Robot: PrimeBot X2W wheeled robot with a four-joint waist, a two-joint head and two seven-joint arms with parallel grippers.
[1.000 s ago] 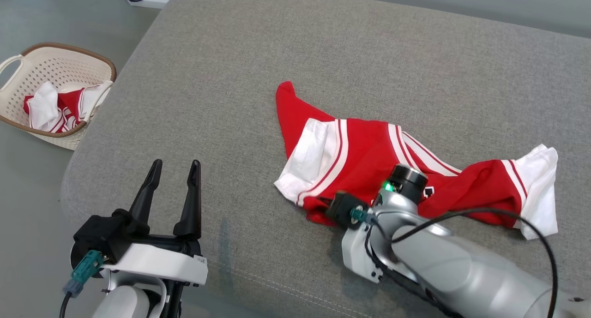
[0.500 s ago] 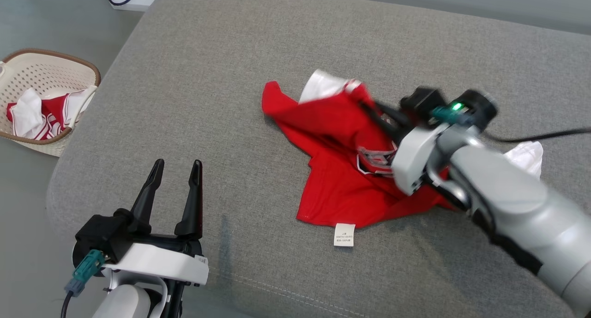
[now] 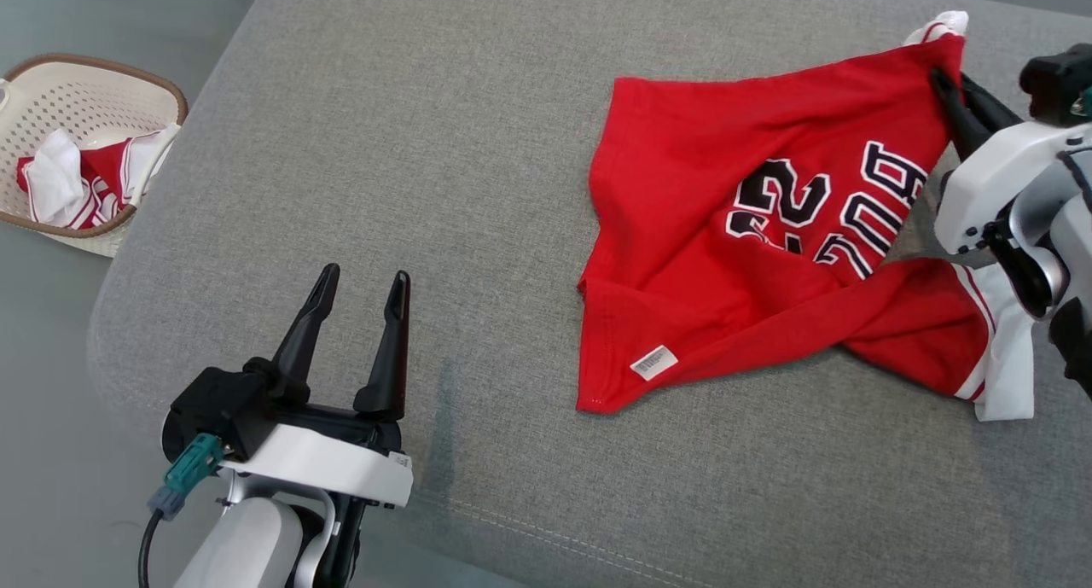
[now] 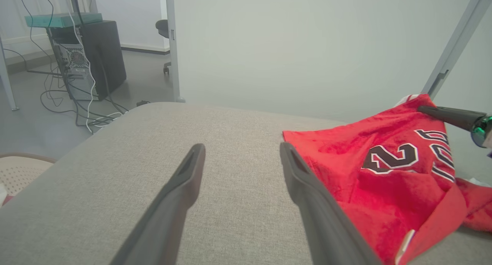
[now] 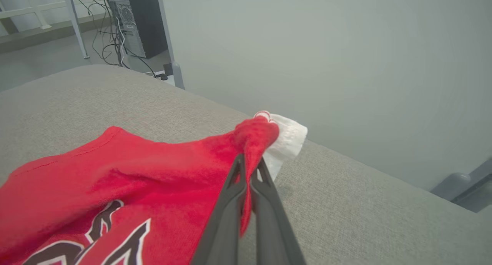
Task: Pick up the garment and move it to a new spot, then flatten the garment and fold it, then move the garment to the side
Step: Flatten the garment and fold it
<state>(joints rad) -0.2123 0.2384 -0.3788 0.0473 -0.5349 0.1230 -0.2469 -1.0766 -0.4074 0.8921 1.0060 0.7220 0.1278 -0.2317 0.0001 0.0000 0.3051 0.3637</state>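
Red garment [image 3: 682, 187] lies centre-right on the grey cushion [image 3: 426, 144] — its upper-right corner clamped in the right pincer [image 3: 941, 78]. The left pincer [image 3: 365, 274], agape at lower left, is nearer the loose lower-left hem.

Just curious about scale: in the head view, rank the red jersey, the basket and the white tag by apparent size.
red jersey, largest
basket, partly cut off at the edge
white tag, smallest

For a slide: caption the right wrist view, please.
The right gripper pinches a corner of the jersey above the cushion.
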